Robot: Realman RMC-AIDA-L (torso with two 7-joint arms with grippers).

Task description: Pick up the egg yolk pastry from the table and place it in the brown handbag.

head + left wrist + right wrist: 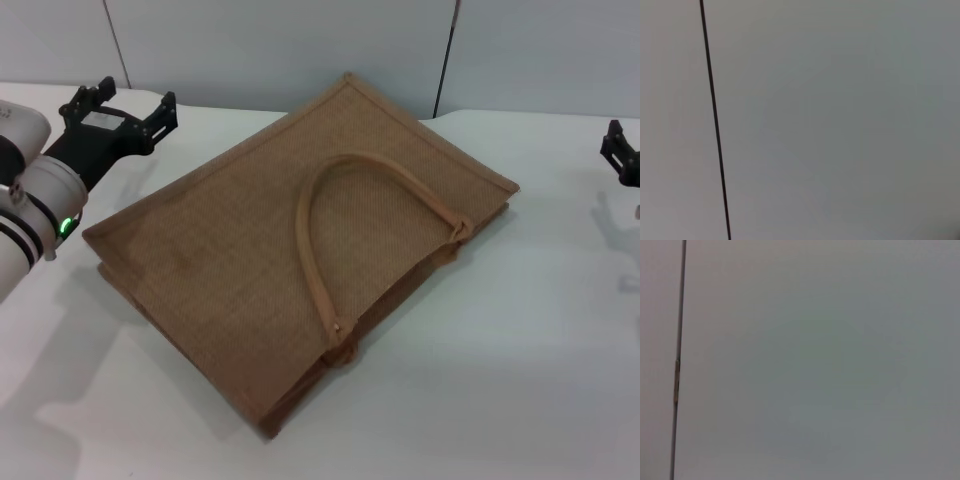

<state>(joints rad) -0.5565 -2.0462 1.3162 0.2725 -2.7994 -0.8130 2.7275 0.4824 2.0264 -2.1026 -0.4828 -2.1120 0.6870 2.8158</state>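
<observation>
The brown handbag (300, 250) lies flat across the middle of the white table (520, 380), its tan handle (330, 215) looped on top. The egg yolk pastry shows in no view. My left gripper (128, 102) hangs above the table's far left corner, beyond the bag's left end, open and empty. My right gripper (622, 152) is only partly in view at the right edge, well away from the bag. Both wrist views show only a plain grey wall.
A grey panelled wall (300, 40) stands behind the table. Its dark seam shows in the left wrist view (714, 125) and in the right wrist view (677, 365). White tabletop lies bare in front of and to the right of the bag.
</observation>
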